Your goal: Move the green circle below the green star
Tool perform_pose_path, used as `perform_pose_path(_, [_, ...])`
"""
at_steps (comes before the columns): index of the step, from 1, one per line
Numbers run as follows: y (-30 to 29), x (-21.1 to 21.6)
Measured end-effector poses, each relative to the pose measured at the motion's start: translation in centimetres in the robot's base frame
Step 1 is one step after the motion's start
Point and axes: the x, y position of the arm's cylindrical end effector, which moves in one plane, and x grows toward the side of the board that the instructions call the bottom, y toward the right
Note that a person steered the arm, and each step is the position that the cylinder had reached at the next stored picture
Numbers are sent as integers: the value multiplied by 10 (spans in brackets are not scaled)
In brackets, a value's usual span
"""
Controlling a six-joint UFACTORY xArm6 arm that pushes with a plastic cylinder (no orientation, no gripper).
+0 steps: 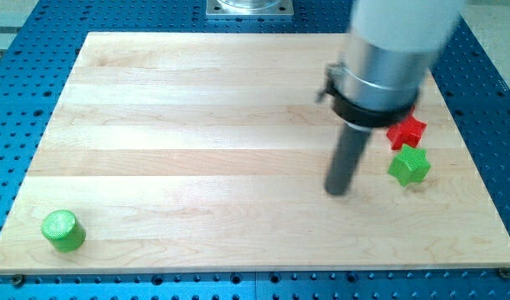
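The green circle point(63, 231) is a short green cylinder near the bottom left corner of the wooden board point(197, 125). The green star point(408, 167) lies at the view's right, just below a red star point(406, 131). My tip point(337, 190) rests on the board to the left of the green star, a short gap away and slightly lower. It is far to the right of the green circle. The arm's body hides the board above the red star.
The board lies on a blue perforated table point(13, 83). A metal mount point(250, 7) sits at the view's top centre. The green circle is close to the board's left and bottom edges.
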Motion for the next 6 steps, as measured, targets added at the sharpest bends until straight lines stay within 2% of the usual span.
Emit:
perform_pose_path(1, [-69, -45])
perform_pose_path(2, [-183, -52])
perform_pose_path(3, [-287, -39])
perform_pose_path(4, [-367, 5])
perform_pose_path(5, [-392, 37])
perform_pose_path(6, [-374, 74])
